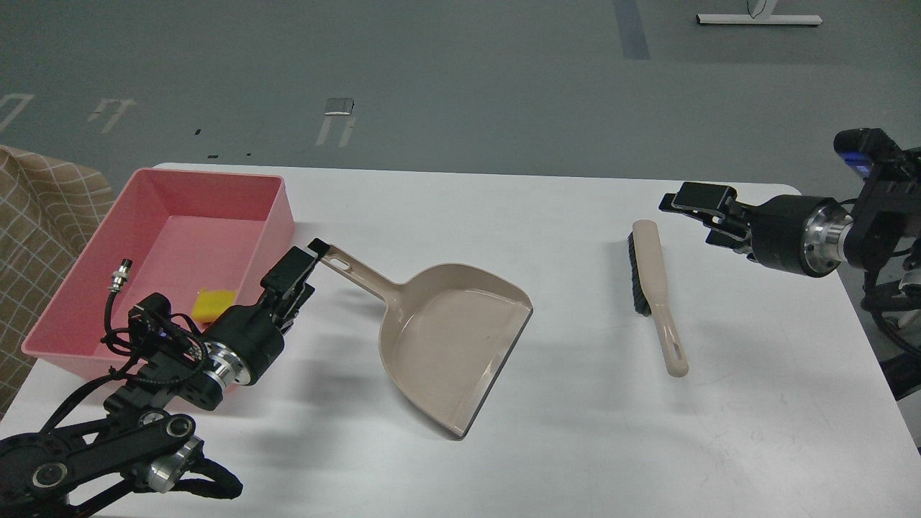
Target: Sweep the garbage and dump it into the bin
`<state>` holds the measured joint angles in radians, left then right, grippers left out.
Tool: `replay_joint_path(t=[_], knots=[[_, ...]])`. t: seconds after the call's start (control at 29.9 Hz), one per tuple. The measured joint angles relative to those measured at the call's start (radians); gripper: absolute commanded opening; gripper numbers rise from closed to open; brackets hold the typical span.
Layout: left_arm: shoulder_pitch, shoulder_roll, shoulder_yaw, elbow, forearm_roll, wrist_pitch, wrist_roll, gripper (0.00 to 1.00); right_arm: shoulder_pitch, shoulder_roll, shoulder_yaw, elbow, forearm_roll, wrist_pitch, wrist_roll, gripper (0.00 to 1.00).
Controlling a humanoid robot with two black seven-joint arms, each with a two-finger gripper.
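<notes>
The pink bin (86,288) stands at the table's left. The yellow chunk (213,302) lies inside it near the front wall; the bread wedge is not in view. My left gripper (309,272) is open just left of the tip of the beige dustpan's handle (352,270), next to the bin's right wall. The dustpan (446,338) lies flat mid-table and its pan looks empty. My right gripper (692,216) is open and empty, hovering just right of the top of the beige brush (651,288), apart from it.
The white table's (575,446) rounded right back corner lies just behind my right gripper. A checked brown cloth (36,208) sits off the table's left side. Grey floor lies beyond the far edge.
</notes>
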<state>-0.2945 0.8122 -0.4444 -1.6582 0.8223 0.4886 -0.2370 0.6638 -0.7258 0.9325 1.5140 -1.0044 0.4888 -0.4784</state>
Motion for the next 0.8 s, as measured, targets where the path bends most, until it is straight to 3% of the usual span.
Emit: replay_joint_path(t=[0.3,0.5,0.6,0.8], knots=[[-0.165,0.086,-0.009,0.001,-0.001,0.0,-0.008,0.98,0.001,0.048,0.192,-0.001,0.048,0.0,0.008,1.0],[-0.31,0.108,-0.056,0.031,-0.015,-0.018,-0.008,0.98,-0.002,0.155,0.355,-0.035,0.177,0.0,0.013,1.0],[-0.36,0.105,-0.114,0.071,-0.018,-0.093,-0.009,0.98,0.002,0.23,0.425,-0.099,0.25,0.0,0.013,1.0],[-0.4,0.039,-0.32,0.183,-0.02,-0.351,-0.01,0.98,0.097,0.388,0.563,-0.333,0.356,0.0,0.014,1.0]])
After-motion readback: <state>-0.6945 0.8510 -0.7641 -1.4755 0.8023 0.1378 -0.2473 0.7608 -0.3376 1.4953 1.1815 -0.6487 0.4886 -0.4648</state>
